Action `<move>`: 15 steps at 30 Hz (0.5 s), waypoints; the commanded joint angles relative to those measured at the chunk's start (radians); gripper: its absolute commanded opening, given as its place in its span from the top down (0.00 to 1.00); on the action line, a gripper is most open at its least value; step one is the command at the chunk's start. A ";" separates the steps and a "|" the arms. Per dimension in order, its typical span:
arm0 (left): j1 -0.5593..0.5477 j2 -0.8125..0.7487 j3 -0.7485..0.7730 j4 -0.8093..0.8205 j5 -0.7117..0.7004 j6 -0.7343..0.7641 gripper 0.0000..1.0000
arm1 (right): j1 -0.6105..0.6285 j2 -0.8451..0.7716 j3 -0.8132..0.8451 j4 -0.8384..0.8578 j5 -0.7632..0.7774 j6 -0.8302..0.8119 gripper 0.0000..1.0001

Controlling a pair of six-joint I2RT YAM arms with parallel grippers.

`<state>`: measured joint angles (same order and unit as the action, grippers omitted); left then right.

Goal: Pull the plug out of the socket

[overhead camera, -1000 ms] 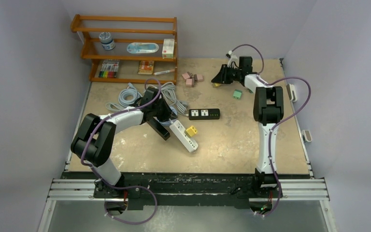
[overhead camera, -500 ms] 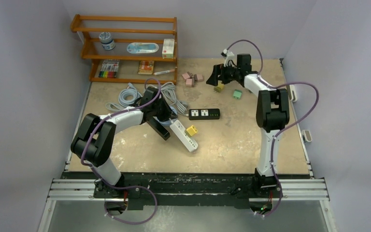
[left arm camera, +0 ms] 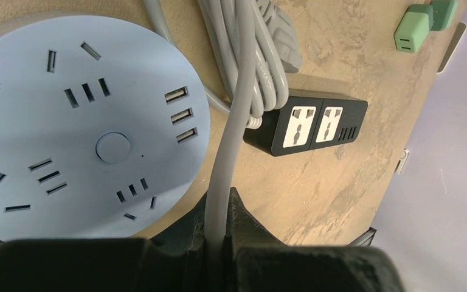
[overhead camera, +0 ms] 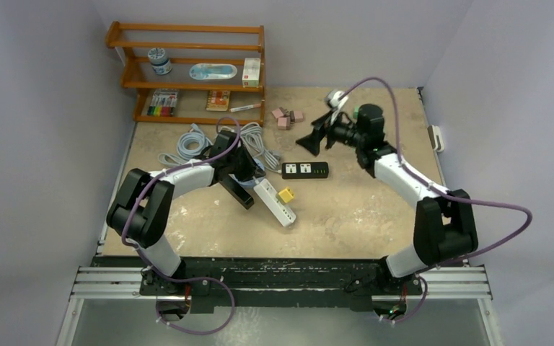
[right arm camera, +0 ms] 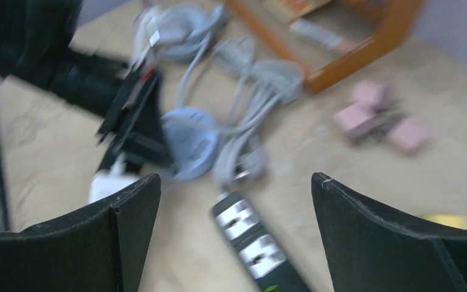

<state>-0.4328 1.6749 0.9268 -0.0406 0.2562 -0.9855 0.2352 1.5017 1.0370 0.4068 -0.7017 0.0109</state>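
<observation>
A white power strip (overhead camera: 274,202) lies mid-table with a yellow plug (overhead camera: 286,194) seated on it. My left gripper (overhead camera: 244,184) sits just left of it, shut on a grey cable (left arm camera: 234,121) that runs between its fingers (left arm camera: 246,213). A round pale-blue socket (left arm camera: 79,115) lies beside that cable. My right gripper (overhead camera: 314,138) hangs open and empty above a black power strip (overhead camera: 305,169), which shows blurred between its fingers (right arm camera: 249,240). The white strip (right arm camera: 106,182) shows at the left of the right wrist view.
Coiled grey cables (overhead camera: 195,144) lie behind the left arm. A wooden shelf (overhead camera: 187,72) with small items stands at the back left, with pink blocks (overhead camera: 286,117) beside it. Green plugs (left arm camera: 413,30) lie far right. A small yellow piece (right arm camera: 444,220) lies at the back.
My right gripper opened and let go of a small yellow piece at the back right. That arm then swung left toward the black power strip. The left arm has not moved.
</observation>
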 commanded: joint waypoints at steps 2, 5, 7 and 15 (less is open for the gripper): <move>0.008 0.029 0.025 0.049 0.021 -0.001 1.00 | 0.105 0.041 -0.120 -0.089 -0.076 -0.062 0.08; 0.009 0.035 0.032 0.048 0.022 0.001 1.00 | 0.142 0.069 -0.119 -0.162 -0.123 -0.124 0.09; 0.009 0.037 0.032 0.049 0.023 0.001 1.00 | 0.172 0.075 -0.111 -0.207 -0.152 -0.166 0.09; 0.011 0.042 0.034 0.050 0.025 -0.001 1.00 | 0.221 0.185 -0.015 -0.438 -0.261 -0.261 0.13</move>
<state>-0.4324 1.7111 0.9272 -0.0296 0.2672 -0.9852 0.4435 1.6447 0.9501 0.1013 -0.8730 -0.1719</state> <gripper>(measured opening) 0.028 0.883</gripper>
